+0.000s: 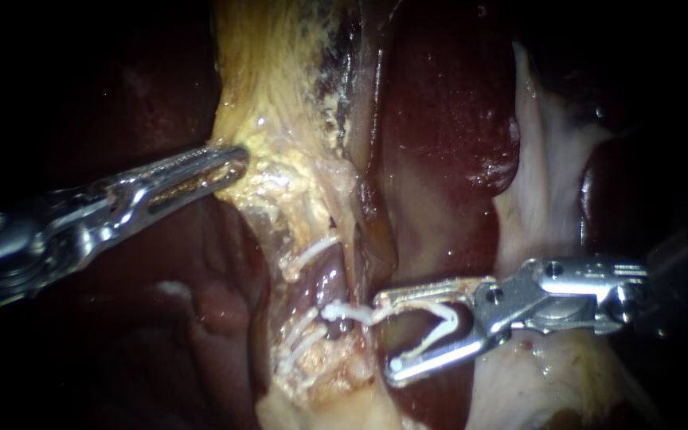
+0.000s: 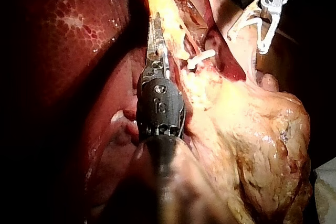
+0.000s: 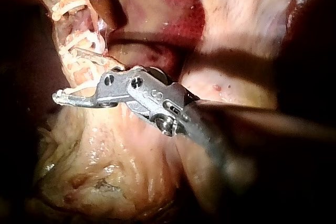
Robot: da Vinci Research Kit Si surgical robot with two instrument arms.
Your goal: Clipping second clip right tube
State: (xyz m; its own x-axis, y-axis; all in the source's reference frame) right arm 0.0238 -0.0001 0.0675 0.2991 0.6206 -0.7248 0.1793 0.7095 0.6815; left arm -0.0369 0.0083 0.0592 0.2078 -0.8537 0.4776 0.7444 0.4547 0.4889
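White plastic clip (image 1: 449, 317) sits grasped in the right instrument's (image 1: 384, 334) wide-spread pincer; the left instrument's (image 1: 236, 163) pincer clenches yellowish fatty tissue (image 1: 280, 179).

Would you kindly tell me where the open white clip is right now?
Endoscope view, lower centre-right: the clip sits between the jaws of the right instrument, its ends still short of the tube to its left.

in the endoscope view light falls on the middle, where the yellow tissue (image 1: 280, 103) shines wet, and fades to near black at both sides. glare flares on the left instrument (image 1: 236, 163) and the right instrument (image 1: 384, 334); the white clip (image 1: 443, 328) held in its jaws shows bright. in both wrist views the liver (image 2: 68, 30) glistens, with deep shadow around the shafts
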